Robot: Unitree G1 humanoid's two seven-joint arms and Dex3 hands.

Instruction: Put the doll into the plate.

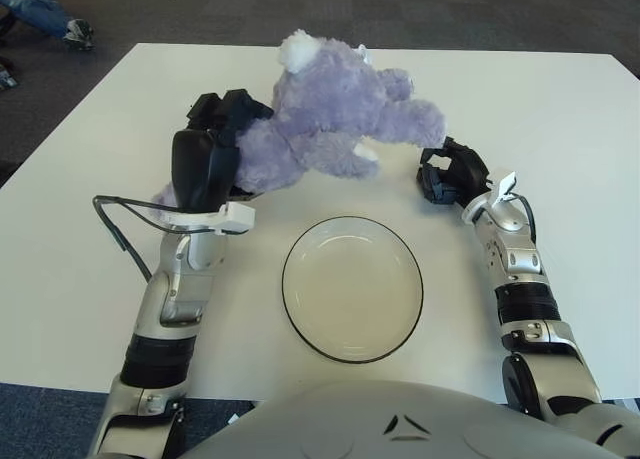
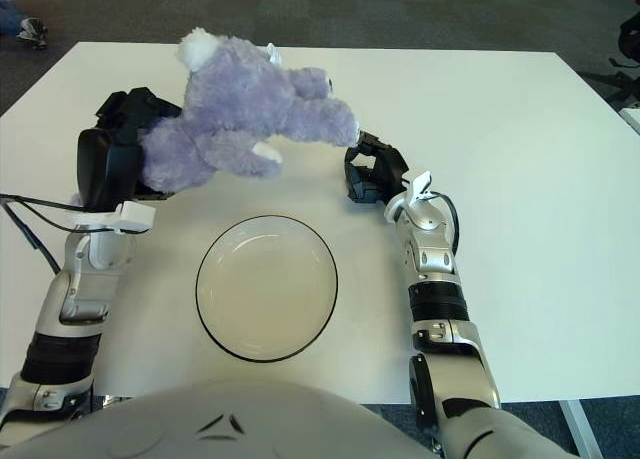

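While the left hand [image 1: 215,144] clasps it, the purple plush bear [image 1: 330,114] hangs above the white table [image 1: 560,119], behind the plate [image 1: 352,287].
From the right eye, the right hand [image 2: 368,174], fingers curled on nothing, shows beside the bear's outstretched arm.

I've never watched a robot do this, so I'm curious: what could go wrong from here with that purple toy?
The left hand grips the doll only at its rear end, so the long, floppy body could slip out or sag. Its front paw shows right beside the right hand and might snag there. The doll looks wider than the plate, so it may flop over the rim.
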